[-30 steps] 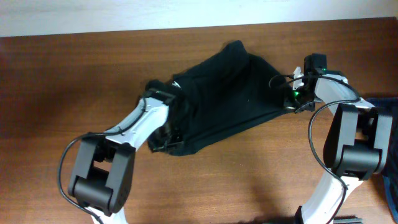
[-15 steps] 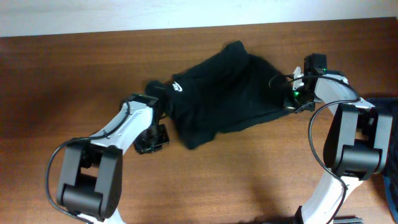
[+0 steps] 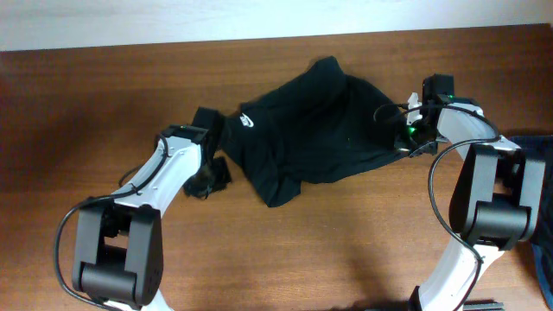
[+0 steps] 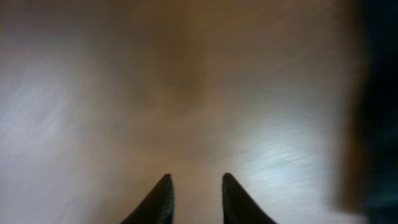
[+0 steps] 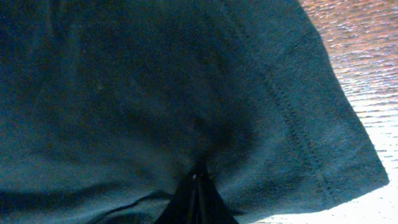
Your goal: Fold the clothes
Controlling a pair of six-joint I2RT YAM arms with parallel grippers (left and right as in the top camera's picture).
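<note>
Since the earlier frame the left claw (image 3: pixel 210 175) has let go of the shirt (image 3: pixel 311 130) and drawn back off its edge. Now it hangs over the bare table (image 3: pixel 104 104), with the shirt just to its right. Its fingers (image 4: pixel 160 200) stand a little apart and nothing is between them. The right claw (image 3: pixel 406 138) has kept its place. Its jaws are pressed together on a pinch of fabric, with the stitched hem (image 5: pixel 283 106) just to the right of it.

I judge that one fold was just laid down and the left claw must now take a new grip. It is better to open it wider before it goes back to the cloth. It should come down from above, so that it does not push the edge. The right claw should hold firm, otherwise the shirt may slide on the smooth wood.

The shirt is black and soft. It lies between the two claws as a loose, uneven bundle, partly doubled over. The white logo (image 3: pixel 248 121) faces up at the end nearest the left claw, and one pointed corner sticks out to the lower right of that claw. It is not yet a neat fold.
</note>
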